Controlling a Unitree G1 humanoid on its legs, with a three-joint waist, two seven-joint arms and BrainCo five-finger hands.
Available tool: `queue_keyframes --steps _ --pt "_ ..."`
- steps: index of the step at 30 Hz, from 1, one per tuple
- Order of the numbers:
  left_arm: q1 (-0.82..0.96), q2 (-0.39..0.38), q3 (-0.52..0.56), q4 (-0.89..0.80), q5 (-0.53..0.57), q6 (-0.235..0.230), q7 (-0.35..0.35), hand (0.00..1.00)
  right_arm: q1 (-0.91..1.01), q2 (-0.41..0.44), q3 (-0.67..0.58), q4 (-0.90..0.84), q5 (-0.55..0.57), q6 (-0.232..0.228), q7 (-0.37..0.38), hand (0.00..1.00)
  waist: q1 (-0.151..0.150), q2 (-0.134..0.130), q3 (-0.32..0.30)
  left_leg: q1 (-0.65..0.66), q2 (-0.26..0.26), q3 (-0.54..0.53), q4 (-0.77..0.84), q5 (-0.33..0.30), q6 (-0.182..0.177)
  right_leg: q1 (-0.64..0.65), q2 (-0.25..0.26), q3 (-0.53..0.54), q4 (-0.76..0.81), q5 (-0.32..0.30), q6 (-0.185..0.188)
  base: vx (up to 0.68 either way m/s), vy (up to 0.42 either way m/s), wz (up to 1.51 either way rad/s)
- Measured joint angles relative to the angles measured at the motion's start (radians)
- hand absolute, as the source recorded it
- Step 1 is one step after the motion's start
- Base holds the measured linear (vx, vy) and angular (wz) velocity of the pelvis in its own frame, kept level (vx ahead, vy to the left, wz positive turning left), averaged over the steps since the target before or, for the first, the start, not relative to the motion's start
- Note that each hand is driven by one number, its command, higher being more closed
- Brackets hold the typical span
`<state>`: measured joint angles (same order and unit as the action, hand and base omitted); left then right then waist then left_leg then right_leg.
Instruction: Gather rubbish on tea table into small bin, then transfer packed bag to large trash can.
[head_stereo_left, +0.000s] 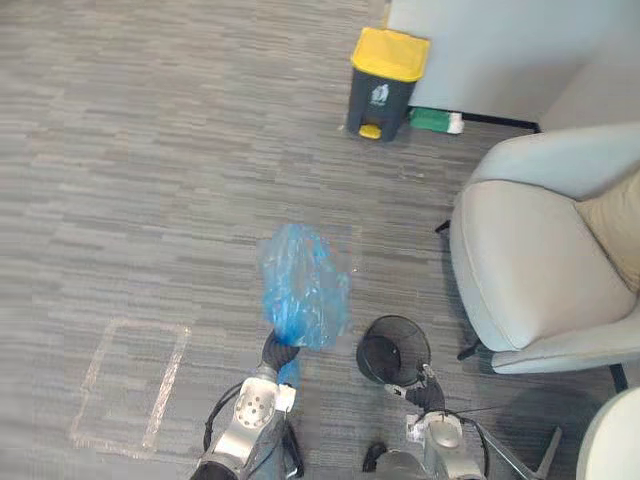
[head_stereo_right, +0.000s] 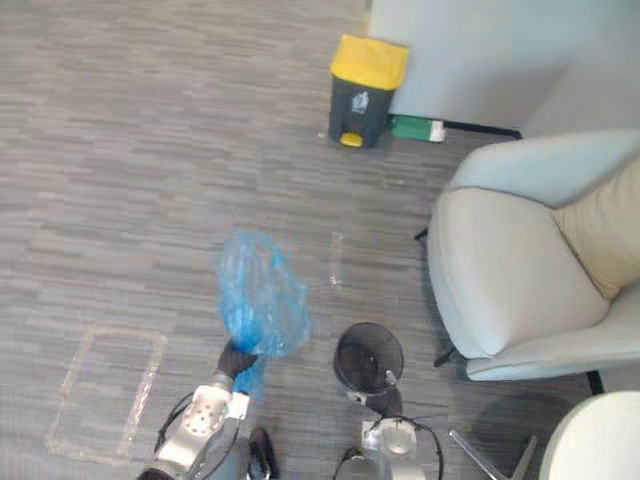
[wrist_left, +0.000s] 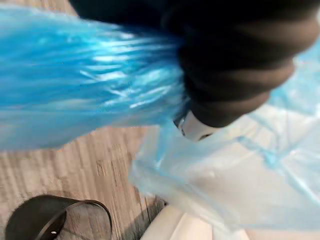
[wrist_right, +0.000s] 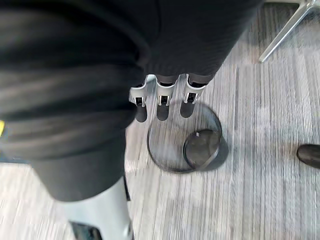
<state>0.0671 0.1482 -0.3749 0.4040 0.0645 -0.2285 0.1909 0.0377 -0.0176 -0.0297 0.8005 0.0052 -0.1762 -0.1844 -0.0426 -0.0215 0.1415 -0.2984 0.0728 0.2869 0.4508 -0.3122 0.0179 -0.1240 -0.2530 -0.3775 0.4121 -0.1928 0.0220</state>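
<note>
A blue plastic bag (head_stereo_left: 303, 285) hangs above the grey floor with its gathered neck in my left hand (head_stereo_left: 283, 353), which is shut on it. The left wrist view shows the bunched bag (wrist_left: 90, 75) running under the hand's dark cover (wrist_left: 235, 65). The small black mesh bin (head_stereo_left: 393, 348) stands on the floor just right of the bag, with no liner in it. My right hand (wrist_right: 162, 100) hovers at the bin's near rim (wrist_right: 165, 162), fingers relaxed and holding nothing. The large grey trash can (head_stereo_left: 385, 82) with a yellow lid stands far ahead by the wall.
A pale armchair (head_stereo_left: 540, 260) fills the right side, its metal leg (wrist_right: 287, 30) close to the bin. A green and white object (head_stereo_left: 435, 120) lies beside the trash can. A taped rectangle (head_stereo_left: 130, 385) marks the floor on the left. A white rounded edge (head_stereo_left: 615, 440) shows at lower right.
</note>
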Motion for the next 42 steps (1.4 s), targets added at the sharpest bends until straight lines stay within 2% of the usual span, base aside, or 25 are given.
queue_keyframes --steps 1,2,4,7,8,10,11,13,14,18,20,21,22,23,24,26,27,29,30,32,36,39,40,41,42 --pt "0.002 -0.001 -0.002 0.0 0.003 0.0 0.0 1.0 0.002 -0.001 0.0 0.0 0.0 0.0 0.001 0.0 0.0 -0.002 0.001 0.006 -0.005 0.001 -0.007 0.0 0.0 -0.012 -0.004 0.023 0.028 -0.001 -0.015 0.01 0.138 0.12" --pt "0.009 -0.001 -0.01 0.0 0.012 0.0 -0.001 1.0 0.004 -0.003 0.0 0.001 0.007 0.001 0.008 0.0 -0.003 -0.005 0.009 0.042 -0.024 -0.004 -0.038 0.005 0.007 -0.091 -0.001 0.159 0.155 -0.02 -0.04 0.03 0.041 0.12" --pt "0.007 -0.003 -0.015 -0.002 0.023 -0.001 -0.002 1.0 0.028 -0.002 0.005 0.003 0.015 0.0 0.014 0.0 -0.015 -0.006 0.011 0.094 -0.039 -0.018 -0.105 0.009 0.011 -0.152 0.065 0.264 0.211 -0.083 -0.006 0.09 0.023 0.21" --pt "-0.012 -0.002 -0.016 -0.003 0.023 -0.001 -0.001 1.0 0.048 -0.005 0.007 -0.003 0.017 -0.007 0.017 0.0 -0.038 -0.003 0.012 0.159 -0.056 -0.056 -0.21 0.04 0.004 -0.231 0.181 0.235 0.149 -0.096 -0.013 0.18 -0.016 0.35" --pt "-0.018 -0.003 -0.027 -0.002 0.023 -0.001 -0.002 1.0 0.058 -0.01 0.004 -0.004 0.017 -0.013 0.017 0.0 -0.07 -0.009 0.008 0.167 -0.071 -0.083 -0.206 0.046 -0.004 -0.229 0.201 0.235 0.102 -0.086 -0.034 0.27 -0.069 0.99" --pt "-0.021 -0.012 -0.049 0.003 0.024 -0.005 -0.005 1.0 0.098 -0.016 -0.004 -0.009 0.057 -0.017 0.021 0.0 -0.091 -0.025 -0.004 0.166 -0.096 -0.127 -0.145 0.004 -0.025 -0.202 0.199 0.244 0.045 -0.042 -0.048 0.39 -0.107 1.07" --pt "-0.015 -0.034 -0.049 0.007 0.023 -0.004 -0.007 1.0 0.099 -0.031 -0.007 -0.008 0.059 -0.015 0.019 0.0 -0.084 0.007 -0.004 0.139 -0.052 -0.126 -0.023 -0.015 -0.054 -0.153 0.216 0.208 0.012 -0.066 -0.057 0.42 -0.115 0.64" --pt "-0.015 -0.039 -0.047 0.009 0.023 -0.004 -0.021 1.0 0.088 -0.035 -0.004 -0.005 0.059 -0.014 0.019 0.0 -0.067 0.021 0.001 0.046 0.013 -0.1 0.236 0.008 -0.07 -0.082 0.246 0.194 -0.038 -0.068 -0.073 0.49 -0.121 0.13" --pt "-0.008 -0.037 -0.046 0.012 0.022 -0.004 -0.02 1.0 0.081 -0.031 0.003 -0.004 0.062 -0.015 0.016 0.0 -0.042 0.015 0.005 0.012 0.055 -0.083 0.365 0.002 -0.057 -0.005 0.263 0.212 -0.078 -0.068 -0.082 0.48 -0.08 -0.27" --pt "-0.018 -0.045 -0.046 0.012 0.022 -0.004 -0.021 1.0 0.048 -0.037 -0.006 -0.002 0.074 -0.017 0.012 0.0 -0.023 -0.003 0.01 -0.052 0.053 -0.086 0.325 -0.007 -0.063 0.102 0.234 0.289 -0.13 -0.069 -0.083 0.46 0.027 -0.42" --pt "-0.028 -0.045 -0.047 0.011 0.022 -0.004 -0.021 1.0 0.033 -0.038 -0.021 -0.002 0.075 -0.017 0.007 0.0 -0.025 -0.011 0.024 -0.096 0.016 -0.12 0.189 0.011 -0.05 0.143 0.199 0.319 -0.132 -0.076 -0.067 0.4 0.158 -0.21" --pt "-0.033 -0.045 -0.047 0.01 0.022 -0.004 -0.021 1.0 0.024 -0.036 -0.044 0.0 0.075 -0.016 0.007 0.0 -0.021 -0.017 0.028 -0.114 -0.028 -0.175 0.038 0.084 -0.057 0.166 0.178 0.342 -0.135 -0.088 -0.033 0.4 0.217 -0.29" --pt "-0.032 -0.047 -0.047 0.007 0.022 -0.005 -0.021 1.0 0.026 -0.041 -0.051 0.002 0.075 -0.016 0.004 0.0 -0.014 0.002 0.024 -0.114 -0.05 -0.252 -0.158 0.231 -0.054 0.182 0.183 0.369 -0.138 -0.098 0.005 0.43 0.289 -0.49" --pt "-0.026 -0.049 -0.047 0.001 0.023 -0.005 -0.019 1.0 0.032 -0.05 -0.05 0.002 0.075 -0.015 0.004 0.0 -0.01 0.034 0.018 -0.115 -0.041 -0.295 -0.238 0.375 -0.062 0.186 0.203 0.4 -0.138 -0.114 0.03 0.57 0.418 -0.67" --pt "-0.041 -0.022 -0.033 0.012 0.023 0.0 -0.019 1.0 0.0 -0.023 -0.045 0.023 0.073 -0.008 0.008 0.0 -0.011 -0.007 0.023 -0.141 -0.063 -0.266 -0.17 0.384 -0.038 0.188 0.164 0.464 -0.134 -0.108 0.081 0.47 0.364 -0.58" --pt "-0.048 -0.009 -0.032 0.008 0.023 0.0 -0.019 1.0 0.0 -0.005 -0.045 0.02 0.074 -0.01 0.008 0.0 -0.01 -0.016 0.021 -0.142 -0.068 -0.239 -0.144 0.326 -0.02 0.182 0.151 0.499 -0.123 -0.077 0.088 0.36 0.285 -0.56" --pt "-0.032 -0.005 -0.024 -0.026 0.023 0.0 -0.018 1.0 -0.004 0.006 -0.043 0.024 0.073 -0.008 0.009 0.0 0.006 -0.028 0.024 -0.114 -0.069 -0.17 -0.092 0.242 0.003 0.129 0.131 0.552 0.01 -0.052 0.112 0.36 0.293 -0.83" --pt "-0.014 -0.006 -0.018 -0.039 0.022 0.0 -0.018 1.0 -0.019 0.006 -0.035 0.046 0.073 -0.002 0.009 0.0 0.017 -0.027 0.026 -0.059 -0.068 -0.118 -0.105 0.194 0.013 0.045 0.116 0.564 0.189 -0.005 0.125 0.3 0.261 -1.09" --pt "-0.007 -0.006 -0.011 -0.041 0.021 0.0 -0.017 1.0 -0.024 0.005 -0.026 0.047 0.073 0.006 0.009 0.0 0.026 -0.021 0.031 -0.012 -0.068 -0.091 -0.126 0.178 0.011 -0.012 0.115 0.558 0.304 0.001 0.128 0.23 0.225 -1.15" --pt "-0.01 -0.005 -0.003 -0.042 0.015 0.002 -0.014 1.0 -0.017 0.001 0.003 0.042 0.072 0.007 0.009 0.0 0.01 -0.003 0.035 0.117 -0.079 -0.068 -0.233 0.167 0.004 -0.116 0.126 0.438 0.439 -0.056 0.088 0.3 0.246 -0.61" --pt "-0.018 -0.006 0.008 -0.059 0.01 0.002 0.004 1.0 -0.013 -0.004 0.018 0.04 0.051 0.009 0.009 0.0 -0.019 0.0 0.039 0.264 -0.092 -0.063 -0.372 0.15 0.01 -0.267 0.183 0.252 0.293 -0.099 0.037 0.38 0.088 -0.04" --pt "-0.019 -0.007 0.034 -0.06 0.008 0.002 0.004 1.0 -0.013 -0.023 0.037 0.036 0.034 0.009 0.008 0.0 -0.027 -0.012 0.035 0.328 -0.1 -0.056 -0.357 0.103 -0.007 -0.301 0.233 0.217 -0.059 0.048 -0.004 0.48 -0.024 0.13" --pt "-0.016 -0.004 0.039 -0.06 0.008 0.002 0.004 1.0 -0.004 -0.026 0.037 0.025 0.034 0.009 0.008 0.0 -0.029 -0.02 0.029 0.357 -0.111 -0.065 -0.352 0.076 -0.024 -0.295 0.236 0.229 -0.135 0.141 -0.025 0.72 -0.095 0.42" --pt "-0.014 -0.009 0.044 -0.056 0.007 0.002 0.003 1.0 0.009 -0.039 0.036 -0.004 0.033 0.01 0.008 0.0 -0.038 0.001 0.021 0.373 -0.094 -0.093 -0.309 0.032 -0.047 -0.289 0.238 0.218 -0.091 0.191 -0.097 0.72 -0.107 0.4" --pt "-0.011 -0.013 0.042 -0.064 0.004 0.001 0.003 1.0 0.01 -0.04 0.035 -0.005 0.034 0.009 0.008 0.0 -0.039 0.009 0.015 0.359 -0.081 -0.095 -0.271 0.029 -0.056 -0.287 0.243 0.214 -0.078 0.165 -0.095 0.6 -0.124 0.33"
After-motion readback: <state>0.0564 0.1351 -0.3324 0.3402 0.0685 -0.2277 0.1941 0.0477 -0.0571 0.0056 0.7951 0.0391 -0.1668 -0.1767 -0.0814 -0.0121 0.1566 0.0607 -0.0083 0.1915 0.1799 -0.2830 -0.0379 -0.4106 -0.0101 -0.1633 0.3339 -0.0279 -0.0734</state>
